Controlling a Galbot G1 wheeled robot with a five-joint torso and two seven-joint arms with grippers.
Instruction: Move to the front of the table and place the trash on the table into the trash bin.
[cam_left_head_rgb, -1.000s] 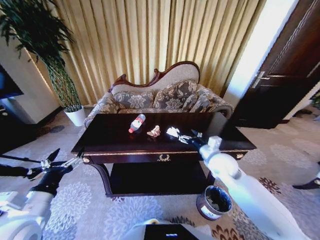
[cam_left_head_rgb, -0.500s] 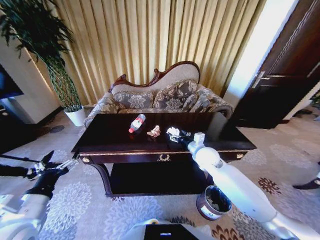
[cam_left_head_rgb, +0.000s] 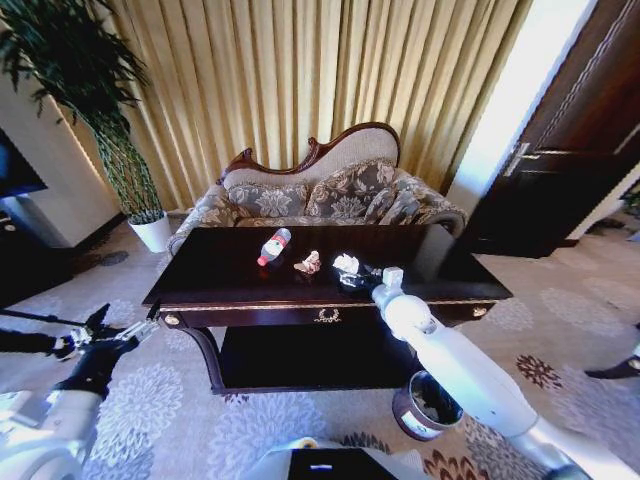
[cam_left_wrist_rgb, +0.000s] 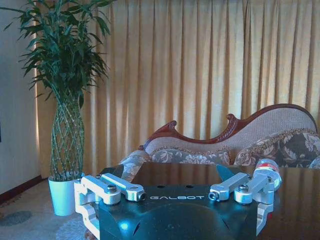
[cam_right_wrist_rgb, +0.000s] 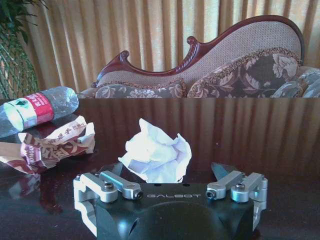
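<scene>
Fingers of the right gripper (cam_right_wrist_rgb: 170, 172) are spread wide on either side of a crumpled white paper wad (cam_right_wrist_rgb: 156, 156), which sits between them near the middle of the large dark glossy reddish-brown wooden worktop (cam_left_head_rgb: 220, 272); whether the tips touch the paper cannot be told, and nothing is clamped. In the head view the right gripper (cam_left_head_rgb: 352, 274) reaches over the front edge of the worktop on a long white arm, its tips at the white wad (cam_left_head_rgb: 345, 263).

Just beside that wad, toward the left edge of the worktop, lies a crumpled pinkish-white printed wrapper (cam_right_wrist_rgb: 52, 145), and next to it a small clear plastic bottle with a red label and red cap (cam_right_wrist_rgb: 35, 109) on its side. From the head both show near the middle of the worktop: the wrapper (cam_left_head_rgb: 308, 264) and the bottle (cam_left_head_rgb: 273, 246), cap pointing toward the front edge.

On the carpet by the right front leg of the worktop stands the small round dark-brown trash bin with a black liner rim (cam_left_head_rgb: 428, 405), below the right arm.

The left gripper (cam_left_head_rgb: 108, 332) is held higher than the worktop, close by the left front corner, its fingers wide open and empty; the wrist view shows the same open left gripper (cam_left_wrist_rgb: 172, 172).
</scene>
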